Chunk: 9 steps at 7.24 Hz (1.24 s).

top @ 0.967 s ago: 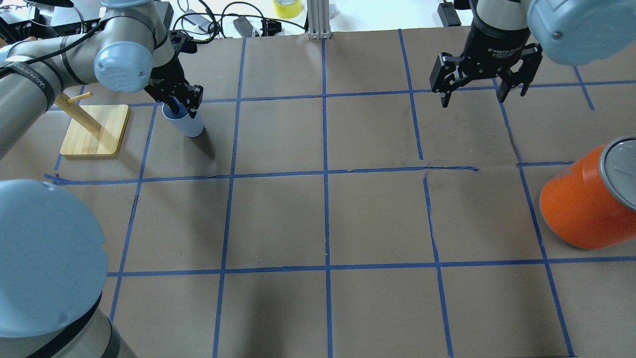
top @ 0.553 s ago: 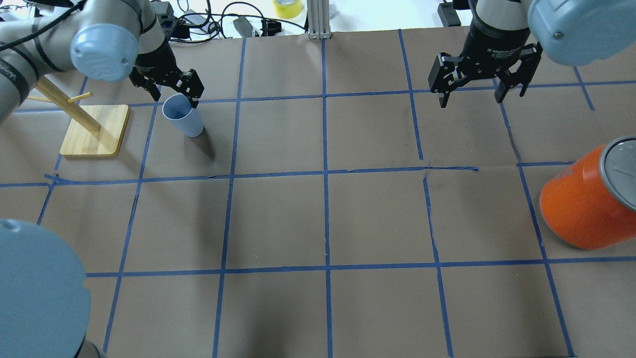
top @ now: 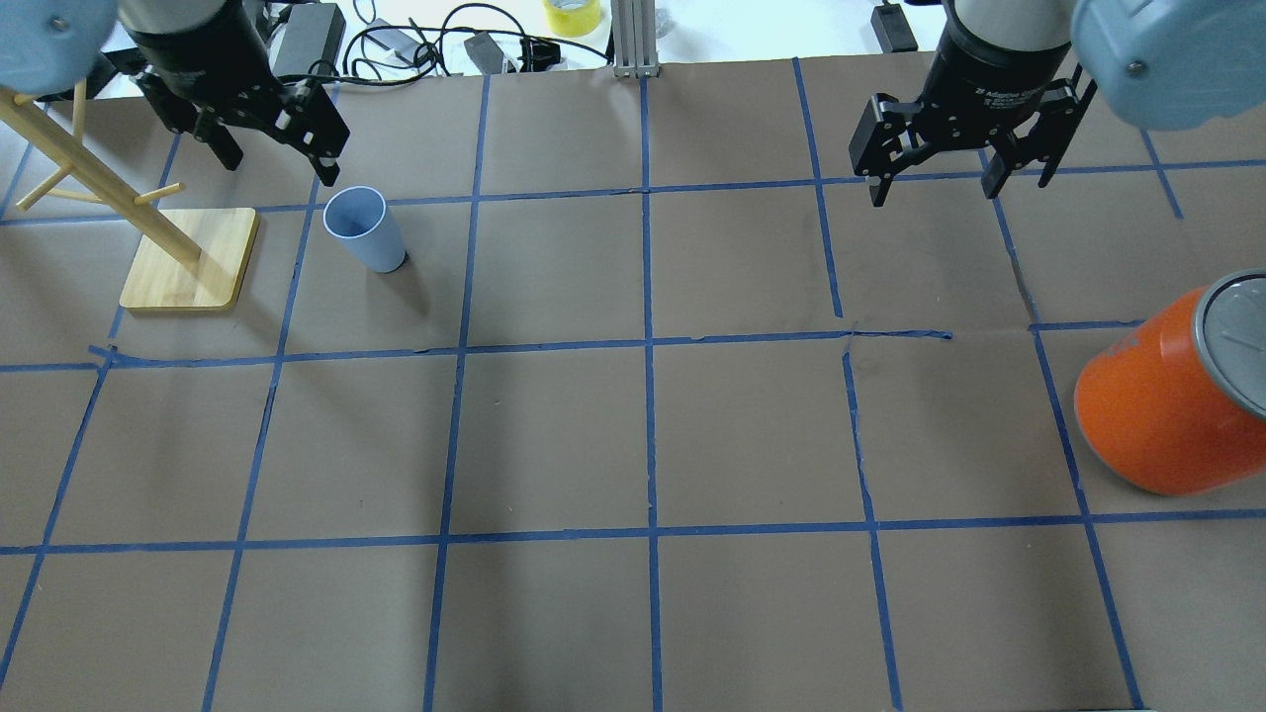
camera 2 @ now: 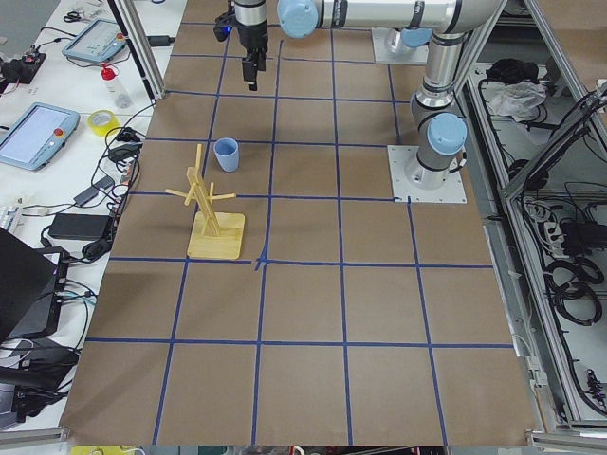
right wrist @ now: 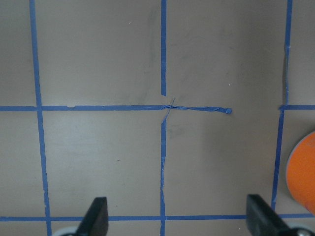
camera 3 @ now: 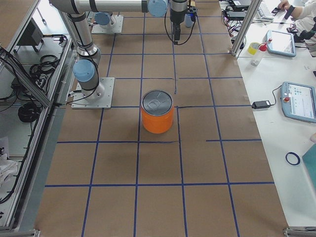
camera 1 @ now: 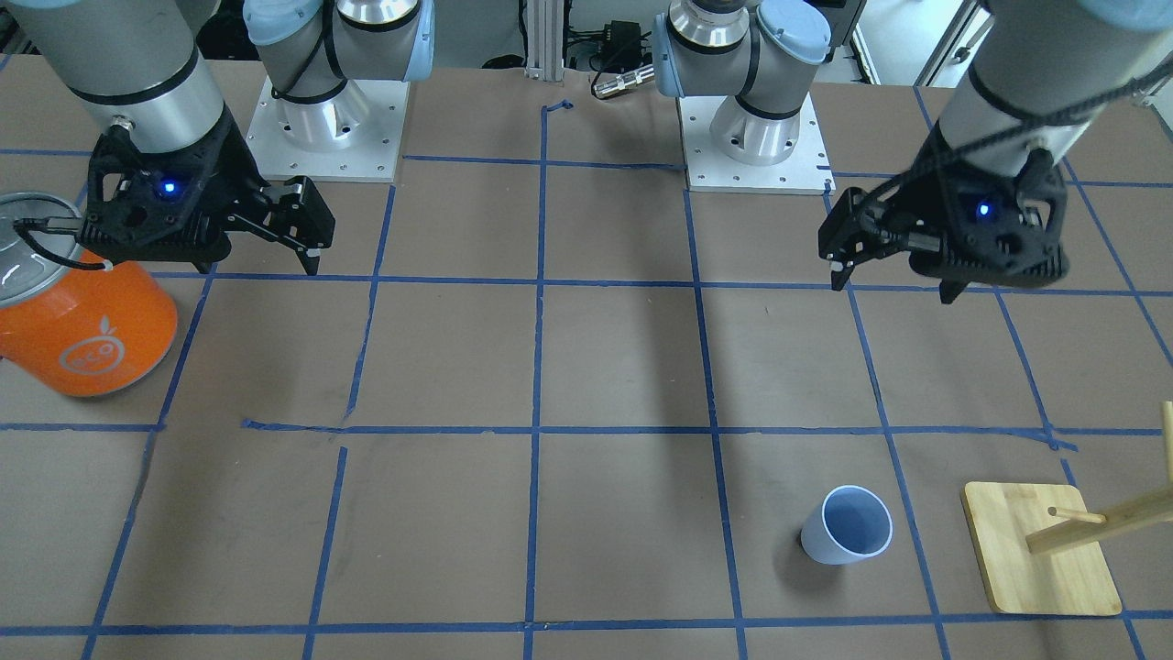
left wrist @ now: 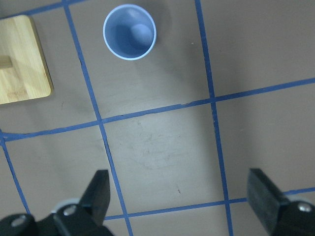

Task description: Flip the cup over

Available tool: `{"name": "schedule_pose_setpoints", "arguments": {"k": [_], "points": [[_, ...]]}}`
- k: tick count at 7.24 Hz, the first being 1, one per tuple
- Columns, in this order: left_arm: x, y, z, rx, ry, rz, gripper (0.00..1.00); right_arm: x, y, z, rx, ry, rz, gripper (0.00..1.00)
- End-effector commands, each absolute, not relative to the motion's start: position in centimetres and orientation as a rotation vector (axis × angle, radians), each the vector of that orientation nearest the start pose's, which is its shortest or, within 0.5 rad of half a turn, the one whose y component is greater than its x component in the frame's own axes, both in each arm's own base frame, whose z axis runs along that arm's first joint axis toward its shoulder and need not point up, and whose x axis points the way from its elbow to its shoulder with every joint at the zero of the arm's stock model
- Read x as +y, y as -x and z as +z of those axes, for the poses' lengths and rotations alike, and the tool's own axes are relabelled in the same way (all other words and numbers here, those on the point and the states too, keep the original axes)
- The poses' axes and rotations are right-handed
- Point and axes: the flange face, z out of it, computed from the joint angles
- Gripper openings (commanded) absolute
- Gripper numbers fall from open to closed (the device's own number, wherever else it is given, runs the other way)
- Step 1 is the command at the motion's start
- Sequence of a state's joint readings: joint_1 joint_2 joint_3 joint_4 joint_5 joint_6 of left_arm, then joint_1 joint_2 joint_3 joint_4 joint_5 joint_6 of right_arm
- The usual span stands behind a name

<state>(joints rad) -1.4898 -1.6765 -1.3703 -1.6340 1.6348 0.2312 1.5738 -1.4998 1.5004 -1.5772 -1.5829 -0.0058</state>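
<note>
The pale blue-grey cup (top: 364, 229) stands upright on the brown table with its open rim up, next to the wooden stand. It also shows in the front view (camera 1: 848, 525), the left side view (camera 2: 226, 154) and the left wrist view (left wrist: 130, 32). My left gripper (top: 280, 163) is open and empty, raised above the table beyond the cup and apart from it (camera 1: 891, 286) (left wrist: 181, 196). My right gripper (top: 934, 190) is open and empty, high over the far right of the table (right wrist: 178, 219).
A wooden peg stand (top: 188, 259) sits just left of the cup (camera 1: 1035, 550). A large orange can with a silver top (top: 1157, 405) stands at the right edge (camera 1: 87, 330). Blue tape lines grid the table. Cables lie past the far edge.
My left gripper had one finger inside the cup's rim. It opened, let go and rose away toward the far left. The cup stays upright. The right gripper barely moved.
</note>
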Motion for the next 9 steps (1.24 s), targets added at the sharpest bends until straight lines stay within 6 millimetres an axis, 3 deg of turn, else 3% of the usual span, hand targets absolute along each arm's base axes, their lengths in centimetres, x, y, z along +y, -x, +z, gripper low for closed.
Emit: {"name": "schedule_pose_setpoints", "arguments": {"k": [1, 4, 5, 9], "points": [[-49.8, 9.7, 52.9, 3.083, -0.096, -0.047, 1.0, -52.4, -13.4, 48.5, 3.148, 0.014, -0.003, 1.0], [-49.8, 14.0, 51.8, 3.08, 0.042, -0.155, 1.0, -52.5, -13.4, 48.1, 3.152, 0.017, 0.01, 1.0], [-49.8, 14.6, 51.7, 3.08, 0.022, -0.169, 1.0, -52.4, -13.4, 47.7, 3.154, 0.017, 0.022, 1.0], [-49.2, 14.4, 52.5, 3.078, 0.022, -0.193, 1.0, -52.2, -13.4, 47.2, 3.155, 0.015, 0.036, 1.0]]}}
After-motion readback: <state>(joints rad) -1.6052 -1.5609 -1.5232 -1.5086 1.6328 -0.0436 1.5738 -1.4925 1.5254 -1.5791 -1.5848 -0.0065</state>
